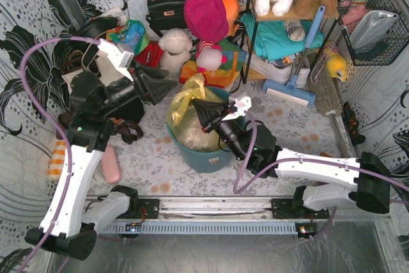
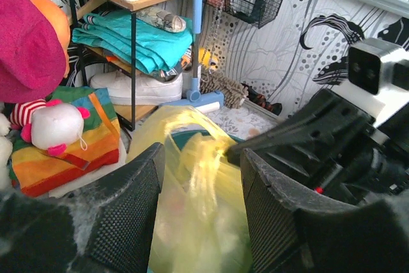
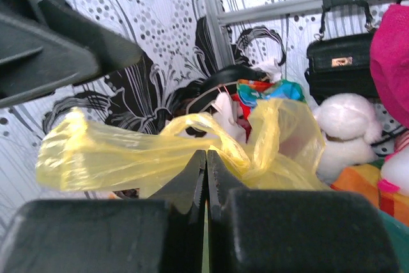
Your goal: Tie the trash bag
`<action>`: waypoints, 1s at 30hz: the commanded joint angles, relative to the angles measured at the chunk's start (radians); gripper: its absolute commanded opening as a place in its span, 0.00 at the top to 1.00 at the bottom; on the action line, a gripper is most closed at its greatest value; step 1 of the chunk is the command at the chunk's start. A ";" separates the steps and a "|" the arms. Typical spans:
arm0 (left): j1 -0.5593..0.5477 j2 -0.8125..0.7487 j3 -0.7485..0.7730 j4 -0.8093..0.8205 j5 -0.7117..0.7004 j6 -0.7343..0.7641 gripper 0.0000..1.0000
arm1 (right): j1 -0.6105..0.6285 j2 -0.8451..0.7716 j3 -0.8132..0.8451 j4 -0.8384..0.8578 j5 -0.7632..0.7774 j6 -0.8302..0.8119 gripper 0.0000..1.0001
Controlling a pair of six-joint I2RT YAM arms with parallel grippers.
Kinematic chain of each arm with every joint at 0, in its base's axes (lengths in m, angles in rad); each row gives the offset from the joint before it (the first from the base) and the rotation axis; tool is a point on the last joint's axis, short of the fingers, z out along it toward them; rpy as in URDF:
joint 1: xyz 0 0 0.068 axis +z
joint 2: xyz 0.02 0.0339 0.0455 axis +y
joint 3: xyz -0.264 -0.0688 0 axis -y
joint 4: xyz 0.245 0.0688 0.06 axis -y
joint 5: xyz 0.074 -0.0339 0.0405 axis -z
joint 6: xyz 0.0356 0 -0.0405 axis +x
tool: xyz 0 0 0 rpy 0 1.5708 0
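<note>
My right gripper is pressed together on a fold of the bag, pinching the upper plastic so that this tail stands up, stretched, above the bin. The bag itself sits inside the bin in the middle of the tabletop, with pale paper showing through its lower part. My left gripper is on the bag's far-left side with its jaws apart, both fingers still above and short of the loose yellow flap, not closed on it. I judge that this is why each is placed so: one tail is anchored on the right, and the other is lined up to be taken, so the two can be crossed into a knot.
</note>
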 commanded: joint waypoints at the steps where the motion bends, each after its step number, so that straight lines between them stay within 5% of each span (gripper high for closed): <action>1: 0.003 -0.011 0.076 -0.243 0.001 -0.042 0.40 | -0.004 -0.016 0.072 -0.070 -0.038 0.028 1.00; 6: 0.002 -0.018 0.110 -0.414 0.023 -0.097 0.40 | -0.004 -0.004 0.089 -0.075 -0.044 0.035 1.00; 20: -0.061 -0.041 0.113 -0.436 0.056 -0.157 0.39 | -0.004 0.004 0.106 -0.073 -0.048 0.038 1.00; 30: -0.091 -0.036 0.125 -0.580 -0.064 -0.082 0.40 | -0.004 0.002 0.133 -0.091 -0.053 0.050 1.00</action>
